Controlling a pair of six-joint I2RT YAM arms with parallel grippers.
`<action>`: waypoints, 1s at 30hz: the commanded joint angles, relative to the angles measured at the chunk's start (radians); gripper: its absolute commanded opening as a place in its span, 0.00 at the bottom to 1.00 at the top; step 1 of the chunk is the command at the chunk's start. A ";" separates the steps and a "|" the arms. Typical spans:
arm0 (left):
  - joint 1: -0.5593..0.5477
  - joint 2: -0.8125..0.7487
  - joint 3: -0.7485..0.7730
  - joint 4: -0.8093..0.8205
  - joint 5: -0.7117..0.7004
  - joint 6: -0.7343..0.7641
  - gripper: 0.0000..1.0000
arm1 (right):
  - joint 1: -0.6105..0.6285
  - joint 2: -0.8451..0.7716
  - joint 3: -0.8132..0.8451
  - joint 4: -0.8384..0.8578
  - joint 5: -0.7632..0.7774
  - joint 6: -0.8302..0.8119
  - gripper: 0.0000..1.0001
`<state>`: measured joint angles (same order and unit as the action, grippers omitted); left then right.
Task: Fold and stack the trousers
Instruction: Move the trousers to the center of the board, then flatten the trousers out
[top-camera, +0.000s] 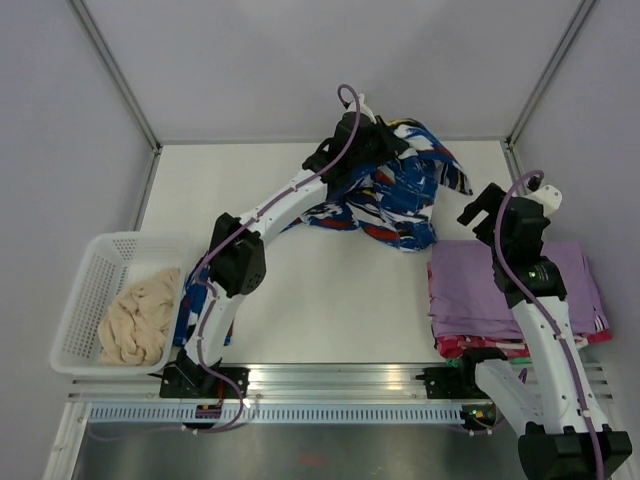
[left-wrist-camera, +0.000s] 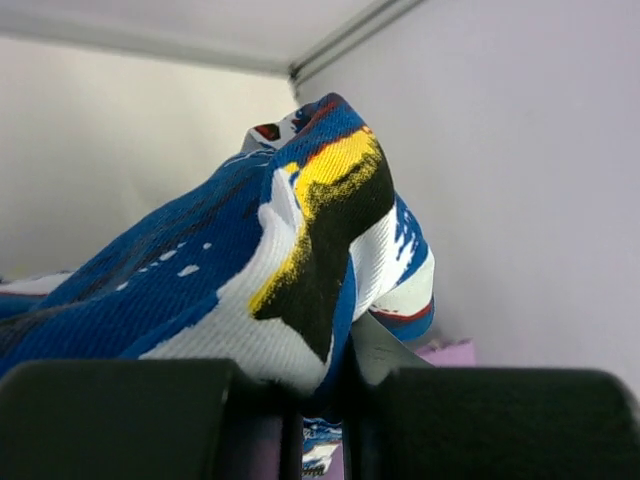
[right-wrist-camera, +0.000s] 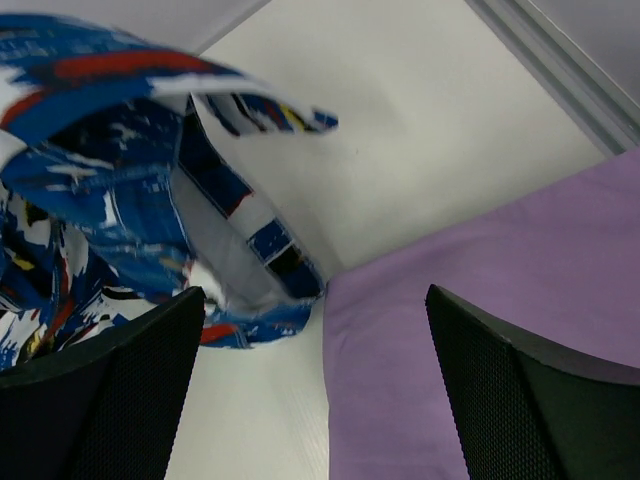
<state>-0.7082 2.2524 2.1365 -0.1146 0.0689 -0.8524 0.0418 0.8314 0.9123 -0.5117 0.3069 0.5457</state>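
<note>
Trousers in a blue, white and black print with red and yellow flecks hang bunched near the middle of the far edge of the table. Their upper part is lifted off the surface and their lower folds trail onto it.

At the near left corner stands a white basket with a cream fluffy bundle lying in it. Just beside its right wall, against the left arm's base, a strip of blue print cloth shows; what it belongs to I cannot tell.

The left gripper is reached out to the far edge. Its fingers are pressed together on a fold of the trousers, and the fabric rises out of them and hangs down beyond the gripper.

The right gripper hangs with its fingers spread wide and nothing between them. It is above the left edge of the lilac stack, just beside the trousers' lowest folds and not touching them.

That stack of folded garments lies along the right edge. A red layer peeks out at its near side.
</note>
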 joint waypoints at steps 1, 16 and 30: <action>0.001 0.071 0.127 0.248 -0.064 -0.068 0.07 | -0.002 0.029 0.000 0.062 -0.018 0.002 0.98; 0.047 -0.196 -0.042 -0.142 -0.362 0.346 1.00 | -0.002 0.086 -0.049 0.122 -0.063 -0.029 0.98; 0.055 -0.273 -0.283 -0.389 -0.362 0.624 1.00 | -0.198 0.541 0.170 0.451 -0.155 0.131 0.98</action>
<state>-0.6529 2.0521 1.9678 -0.3904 -0.2436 -0.2413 -0.0898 1.2694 0.9905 -0.2417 0.2199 0.5926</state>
